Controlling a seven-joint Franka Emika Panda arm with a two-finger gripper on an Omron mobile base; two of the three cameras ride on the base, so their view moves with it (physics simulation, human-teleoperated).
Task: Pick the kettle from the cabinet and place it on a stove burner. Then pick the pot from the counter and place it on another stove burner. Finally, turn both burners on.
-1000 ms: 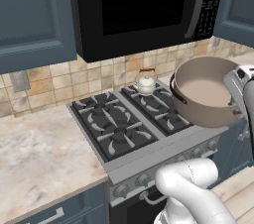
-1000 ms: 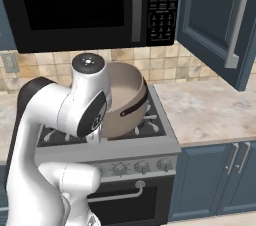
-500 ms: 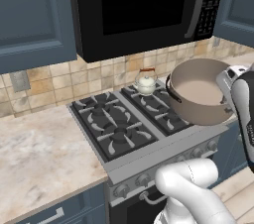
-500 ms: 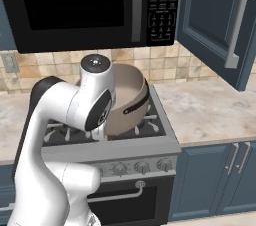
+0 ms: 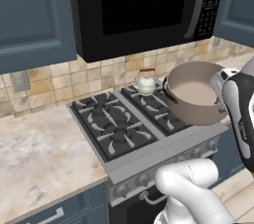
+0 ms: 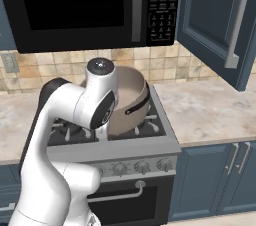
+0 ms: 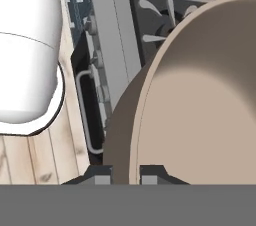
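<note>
Pot (image 5: 194, 92) hangs tilted over the stove's (image 5: 130, 128) right-side burners, gripper (image 7: 126, 174) pinching its rim wall, jaws narrow. Looks big, stiff, probably heavy and off-balance from one edge; kettle (image 5: 146, 82) sits back-right already.

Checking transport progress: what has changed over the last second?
The gripper, still shut on the pot's rim, has carried it leftward over the stove's right-hand burners, tilted. The kettle stays on the rear burner; the cabinet door stays open.
</note>
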